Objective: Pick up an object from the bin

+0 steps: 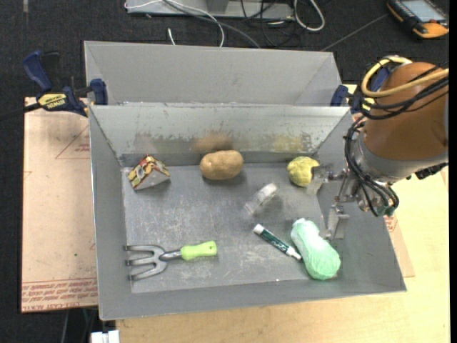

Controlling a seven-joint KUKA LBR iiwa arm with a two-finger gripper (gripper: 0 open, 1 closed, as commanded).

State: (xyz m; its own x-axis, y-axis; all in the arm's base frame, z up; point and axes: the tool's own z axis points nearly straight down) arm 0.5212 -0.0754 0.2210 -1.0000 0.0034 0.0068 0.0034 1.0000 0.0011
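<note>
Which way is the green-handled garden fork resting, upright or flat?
Lying flat: the garden fork rests lengthwise on the bin floor, tines left, green handle right.

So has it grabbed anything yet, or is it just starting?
Nothing looks picked: the potato, garden fork and marker lie on the bin floor. The gripper hangs by the right wall, near the yellow lump and the pale green bundle, carrying nothing I can see. Grasping and lifting are left.

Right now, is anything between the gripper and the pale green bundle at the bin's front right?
Nothing visible. The gripper hangs close beside the pale green bundle, at its right. The green-and-white marker lies on the bundle's other side, out of the way.
</note>
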